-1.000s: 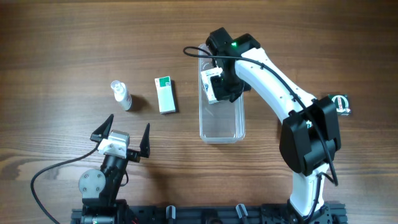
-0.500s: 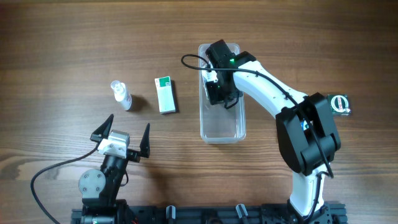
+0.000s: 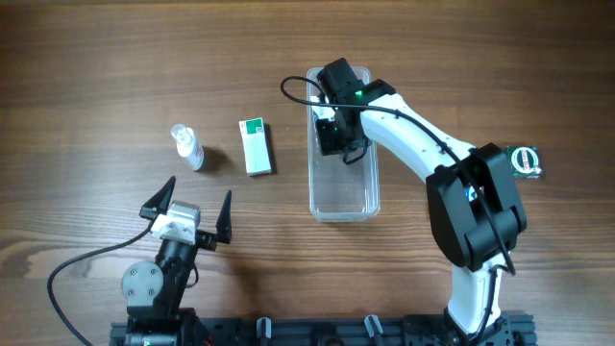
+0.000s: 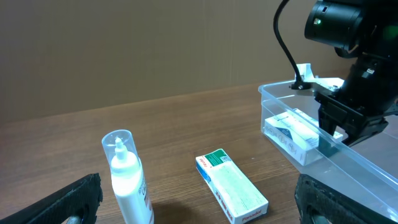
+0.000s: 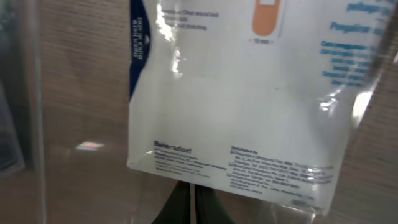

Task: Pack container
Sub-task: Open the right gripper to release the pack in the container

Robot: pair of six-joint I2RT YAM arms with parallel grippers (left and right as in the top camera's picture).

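The left gripper (image 3: pixel 197 192) sits wide open and empty, well above the bench (image 3: pixel 96 77). Just ahead of it stand the spray bottle (image 3: pixel 186 146) and, to its right, the green-and-white box (image 3: pixel 256 146), whose long axis runs parallel to the container (image 3: pixel 343 207) further right. This arm is the nearer one to the box. In the container's far half, the right gripper (image 3: pixel 336 135) appears shut and empty against the plaster pack (image 5: pixel 236 106), which lies straight ahead of it.

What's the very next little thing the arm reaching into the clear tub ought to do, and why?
Probably nudge the plaster box into place with the shut right gripper. Its jaws look shut and empty beside the plaster box, which already lies low inside the container, so nothing seems left to carry. The green box and spray bottle wait on the table.
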